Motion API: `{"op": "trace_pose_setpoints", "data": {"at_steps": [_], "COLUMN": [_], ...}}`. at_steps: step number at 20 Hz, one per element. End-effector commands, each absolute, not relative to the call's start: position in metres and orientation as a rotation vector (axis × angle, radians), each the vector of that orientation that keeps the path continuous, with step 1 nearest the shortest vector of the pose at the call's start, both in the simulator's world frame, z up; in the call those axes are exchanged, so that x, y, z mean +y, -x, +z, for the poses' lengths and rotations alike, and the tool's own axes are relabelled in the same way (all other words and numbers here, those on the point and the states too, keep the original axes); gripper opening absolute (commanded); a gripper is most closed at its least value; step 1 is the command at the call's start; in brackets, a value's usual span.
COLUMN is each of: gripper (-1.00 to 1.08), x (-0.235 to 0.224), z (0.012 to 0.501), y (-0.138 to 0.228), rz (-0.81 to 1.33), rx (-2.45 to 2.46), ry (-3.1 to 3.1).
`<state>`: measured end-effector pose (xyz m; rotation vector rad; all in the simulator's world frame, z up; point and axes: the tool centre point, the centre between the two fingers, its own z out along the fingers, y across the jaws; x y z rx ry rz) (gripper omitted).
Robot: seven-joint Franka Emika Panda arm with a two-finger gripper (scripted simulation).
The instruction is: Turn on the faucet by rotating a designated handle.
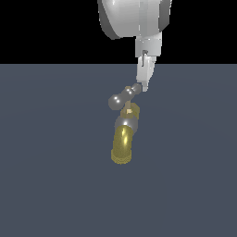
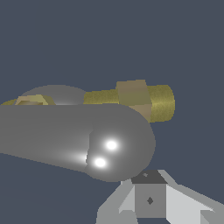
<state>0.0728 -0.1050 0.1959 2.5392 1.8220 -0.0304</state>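
The faucet [image 1: 123,136] sits near the middle of the dark grey counter [image 1: 46,185], a bit closer to the far edge. Bare counter lies all around it, out to the near edge and both side edges. Its yellow spout [image 1: 122,147] points toward the near edge. The grey handle [image 1: 124,96] sits on top, on a small brass stem [image 1: 129,111]. One round end of it sticks out toward the exterior view's left. The other end is up by the gripper [image 1: 144,79].

The arm [image 1: 134,18] comes down from above, past the far edge. The gripper points down, and its tip is touching the far end of the handle, or is just beside it. In the wrist view the round handle end [image 2: 120,146] is big and shiny, right by the gripper [image 2: 151,199]. I cannot tell if the fingers are spread or pressed together.
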Motion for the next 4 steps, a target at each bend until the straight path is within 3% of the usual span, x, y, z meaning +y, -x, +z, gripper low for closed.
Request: {"op": "trace_pose_setpoints", "data": {"at_steps": [1, 4], "gripper": [-1.00, -1.00], "x": [-0.042, -0.029], "z": [0.197, 0.197], "y": [-0.086, -0.091], "rz": [-0.003, -0.001], "rx": [1.918, 1.924], "ry": [-2.488, -2.484]}}
